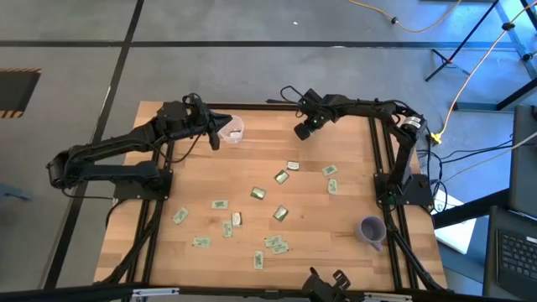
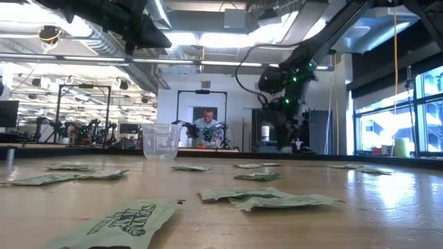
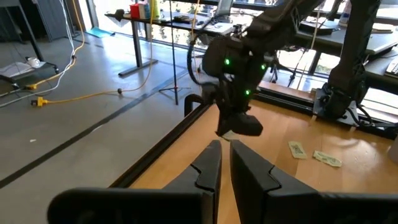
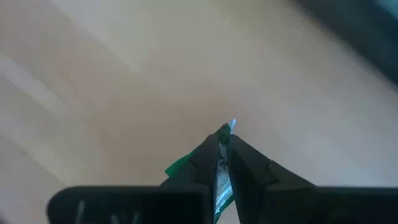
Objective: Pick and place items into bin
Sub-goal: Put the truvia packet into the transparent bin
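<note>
Packets [image 1: 282,177], small flat rectangles in pale green and white with a few yellowish-gold ones, lie scattered over the middle and near half of the wooden table [image 1: 336,243], well apart from both grippers. At the far left, the left gripper [image 1: 220,127] is held high above the clear, faintly pinkish cup [image 1: 232,130] that stands upright by the table's far edge; its dark tapered fingers [image 3: 210,167] are pressed nearly together, and nothing shows between them. Further right, the right gripper [image 1: 303,131] hangs over bare wood near the far edge, raised above the table. Its wrist view shows its fingers [image 4: 208,155] clenched on a thin green packet [image 4: 180,167], whose crinkled foil edge pokes out past the tips. The tabletop is pale planked wood with a smooth sheen. At the near right corner stands a greyish-purple mug with a handle, round and open-topped.
</note>
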`<state>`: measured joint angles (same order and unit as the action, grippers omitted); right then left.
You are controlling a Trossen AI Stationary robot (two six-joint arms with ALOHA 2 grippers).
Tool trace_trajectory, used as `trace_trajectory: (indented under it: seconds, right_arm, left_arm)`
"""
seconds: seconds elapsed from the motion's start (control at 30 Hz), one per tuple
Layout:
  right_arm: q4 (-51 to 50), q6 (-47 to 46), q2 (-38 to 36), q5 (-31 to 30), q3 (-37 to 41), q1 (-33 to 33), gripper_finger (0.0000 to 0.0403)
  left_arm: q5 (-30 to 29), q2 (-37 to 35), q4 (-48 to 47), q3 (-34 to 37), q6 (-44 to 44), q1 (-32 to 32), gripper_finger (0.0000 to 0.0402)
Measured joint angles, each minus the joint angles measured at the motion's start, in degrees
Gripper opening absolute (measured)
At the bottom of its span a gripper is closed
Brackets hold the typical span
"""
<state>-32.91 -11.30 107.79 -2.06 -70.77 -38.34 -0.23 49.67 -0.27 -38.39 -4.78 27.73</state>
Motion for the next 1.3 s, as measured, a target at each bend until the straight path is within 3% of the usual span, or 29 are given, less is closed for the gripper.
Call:
trace_trajectory:
  seconds: [0.27, 0.47, 0.6, 0.83, 1.17, 1.3]
  right_arm:
    - [-0.3, 2.7, 0.1, 5.5, -10.5, 3.2, 0.0035]
    - [12.6, 4.1, 0.0, 10.1, -16.5, 6.9, 0.0035]
    - [23.0, 4.1, 0.0, 10.4, -17.2, 9.6, 0.0035]
    - [31.8, 4.1, 1.6, 11.2, -17.2, 12.3, 0.0035]
    - [42.6, -2.5, 10.4, 16.9, -17.2, 13.1, 0.0035]
    - [42.4, -5.1, 14.6, 17.8, -20.1, 13.4, 0.0035]
  left_arm:
    - [0.0, 0.0, 0.0, 0.0, 0.0, 0.0, 0.0029]
    - [0.0, 0.0, 0.0, 0.0, 0.0, 0.0, 0.0031]
    - [1.1, -0.1, 0.0, 0.0, -1.2, 0.0, 0.0031]
    - [9.0, -4.1, 0.1, 0.0, -2.1, 0.0, 0.0031]
    - [9.4, -11.2, 0.0, 0.0, -4.1, 0.0, 0.0031]
    - [9.3, -11.9, 0.0, 0.0, -4.1, 0.0, 0.0031]
